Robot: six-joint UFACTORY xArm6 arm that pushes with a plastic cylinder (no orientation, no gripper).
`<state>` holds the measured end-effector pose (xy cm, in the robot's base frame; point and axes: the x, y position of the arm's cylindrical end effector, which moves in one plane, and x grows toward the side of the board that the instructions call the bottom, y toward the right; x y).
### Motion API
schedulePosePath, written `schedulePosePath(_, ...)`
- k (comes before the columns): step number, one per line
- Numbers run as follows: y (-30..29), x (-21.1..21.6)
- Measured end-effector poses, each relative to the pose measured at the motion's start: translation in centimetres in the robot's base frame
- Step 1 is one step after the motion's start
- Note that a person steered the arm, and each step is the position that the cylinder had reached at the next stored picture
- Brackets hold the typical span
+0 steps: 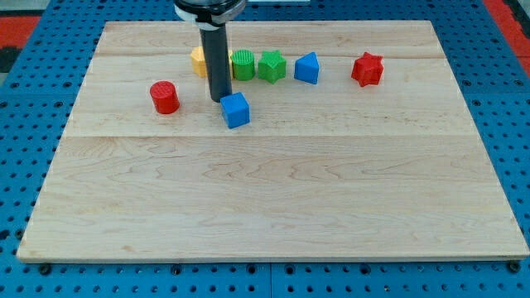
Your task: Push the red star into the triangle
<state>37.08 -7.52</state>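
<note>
The red star (367, 69) lies near the view's top right on the wooden board (273, 207). The blue triangle block (307, 68) sits to its left, with a clear gap between them. My tip (219, 99) is far to the left of both, touching or just behind the upper left of a blue cube (236, 109). The rod stands upright and hides part of a yellow block (200, 61).
A row runs along the top: the yellow block, a green cylinder (243, 64), a green star-like block (271, 66), then the blue triangle. A red cylinder (165, 97) stands alone at the left. A blue pegboard surrounds the board.
</note>
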Motion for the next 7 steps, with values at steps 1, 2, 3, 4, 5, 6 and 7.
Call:
schedulePosePath(1, 1.3, -0.6)
schedulePosePath(2, 9.9, -0.1)
schedulePosePath(3, 17.2, 1.2)
schedulePosePath(4, 28.1, 1.0)
schedulePosePath(5, 33.1, -3.9)
schedulePosePath(6, 29.5, -7.0)
schedulePosePath(7, 21.6, -7.0)
